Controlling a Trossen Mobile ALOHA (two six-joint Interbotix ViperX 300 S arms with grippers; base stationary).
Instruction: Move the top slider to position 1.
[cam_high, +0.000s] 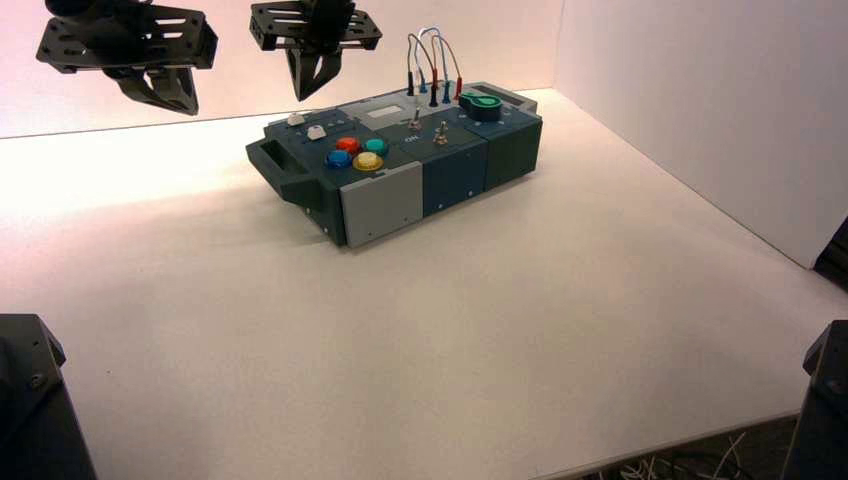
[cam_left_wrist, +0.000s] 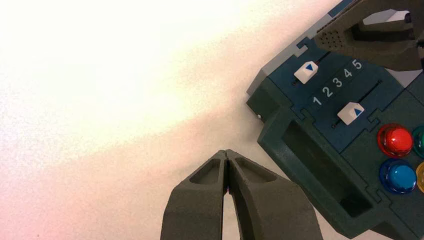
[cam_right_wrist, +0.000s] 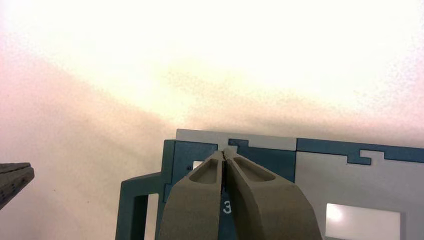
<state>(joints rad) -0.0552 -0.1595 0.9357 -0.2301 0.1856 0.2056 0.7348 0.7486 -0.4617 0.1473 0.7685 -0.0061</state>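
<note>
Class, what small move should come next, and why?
Probably the right gripper should lower its closed tips and nudge the top slider toward 1: bare track shows at the slider's 1 end, and the tips hang toward the higher numbers.

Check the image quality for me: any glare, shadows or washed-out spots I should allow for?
High view: table washed out to white on the left, soft shadow beside the control box. Left wrist view: bare table overexposed, yet the printed numbers and the top slider read clearly. Right wrist view: surface beyond the box blown out, bright glare spot on the white display window.
</note>
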